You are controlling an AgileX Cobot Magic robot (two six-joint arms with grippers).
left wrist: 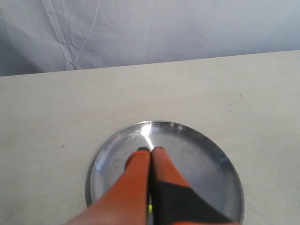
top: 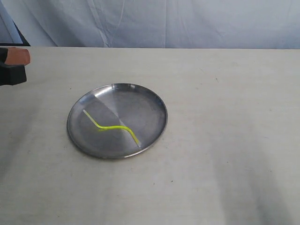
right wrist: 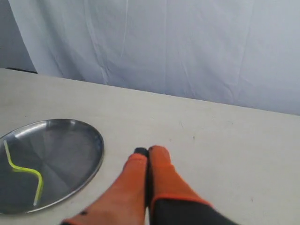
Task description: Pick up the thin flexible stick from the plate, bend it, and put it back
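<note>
The broad, flat, cream-coloured tabletop (top: 234,154) filled most of the exterior view, with a pale grey-blue fabric backdrop (top: 187,23) hanging behind it at twelve o'clock. The round, shallow, brushed stainless-steel plate (top: 140,101) sat on the table a little toward nine o'clock from the centre of that view. The left orange-and-black gripper (left wrist: 151,150) showed only at the view's edge, at about ten o'clock from the plate and well apart from it, its fingers pressed together on nothing. The right orange-and-black gripper (right wrist: 147,151), seen only from its own wrist, was likewise closed and empty over bare table beside the plate. The thin yellow-green flexible stick (top: 112,126) lay inside the plate, bent into a wavy line running from ten o'clock to five o'clock.
</note>
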